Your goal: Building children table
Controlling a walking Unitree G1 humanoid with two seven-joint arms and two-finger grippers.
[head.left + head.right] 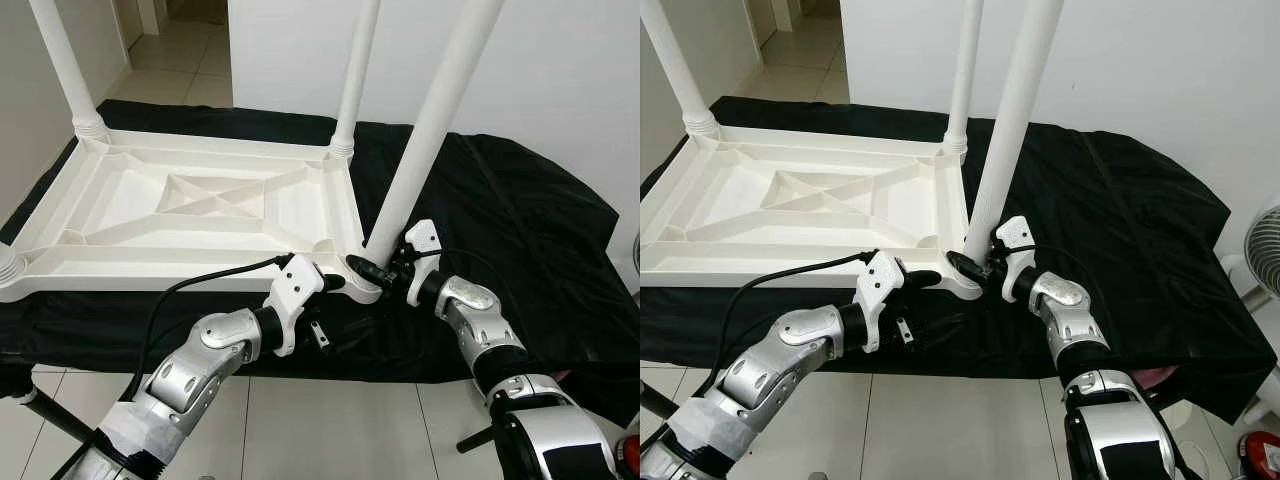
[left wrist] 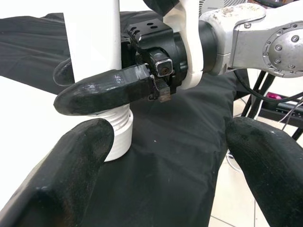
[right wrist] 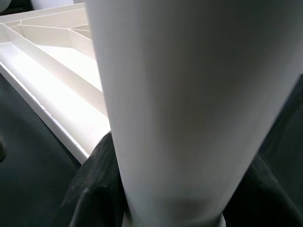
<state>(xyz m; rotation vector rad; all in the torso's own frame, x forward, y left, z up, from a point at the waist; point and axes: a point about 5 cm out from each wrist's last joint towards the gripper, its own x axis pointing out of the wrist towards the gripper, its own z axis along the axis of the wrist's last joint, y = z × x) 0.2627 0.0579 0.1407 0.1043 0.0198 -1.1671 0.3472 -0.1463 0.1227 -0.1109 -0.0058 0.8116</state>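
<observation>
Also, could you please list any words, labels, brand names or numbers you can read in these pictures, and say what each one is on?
None can be read.
White table top, upside down on the black cloth: plain moulded plastic, no text.
White table leg held by the right gripper: no marking.
Left gripper and silver arms: no legible label.

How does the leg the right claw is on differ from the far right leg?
The near leg leans off upright and has the right claw shut around its base, at the tabletop's near corner. The far right leg stands straight, ungripped, at the back corner. Both are white round tubes in ribbed collars.
</observation>
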